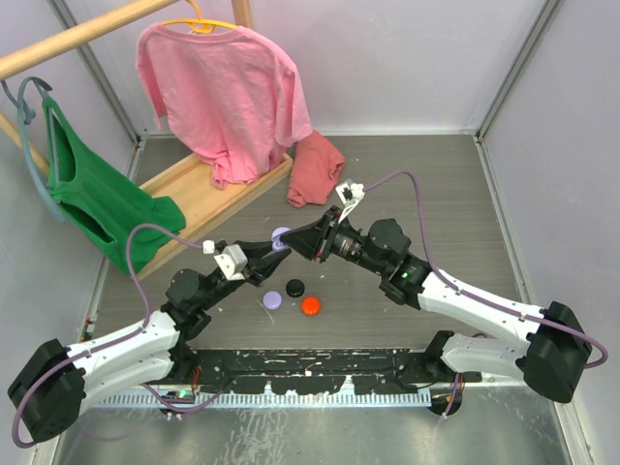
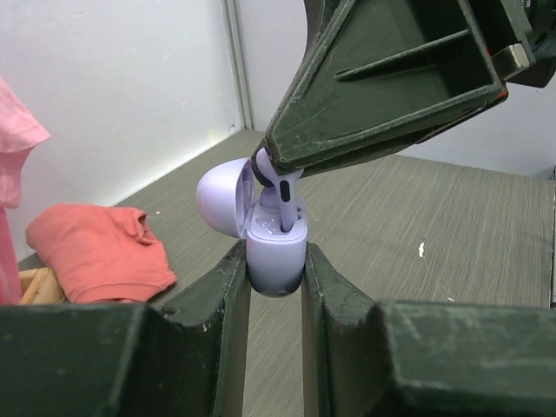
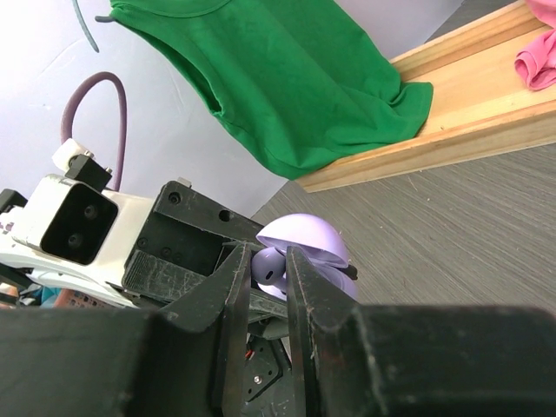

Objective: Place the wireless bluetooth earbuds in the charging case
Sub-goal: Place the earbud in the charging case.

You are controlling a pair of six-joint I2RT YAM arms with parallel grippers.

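Note:
My left gripper (image 1: 272, 251) is shut on the lavender charging case (image 2: 276, 256) and holds it above the table with its lid (image 2: 224, 195) hinged open. The case also shows in the top view (image 1: 281, 235). My right gripper (image 1: 291, 241) is shut on a lavender earbud (image 3: 271, 268). It holds the earbud (image 2: 280, 187) stem-down in the open case, with its fingers (image 2: 382, 78) just above the case. The lid (image 3: 304, 239) arches beside the earbud. The orange-red and black earbuds are not visible.
Three round pucks lie on the table below the grippers: lavender (image 1: 272, 299), black (image 1: 294, 287) and red (image 1: 311, 306). A folded red cloth (image 1: 315, 170) lies behind. A wooden rack base (image 1: 208, 194) carries a pink shirt (image 1: 223, 92) and a green shirt (image 1: 97, 199) at the back left.

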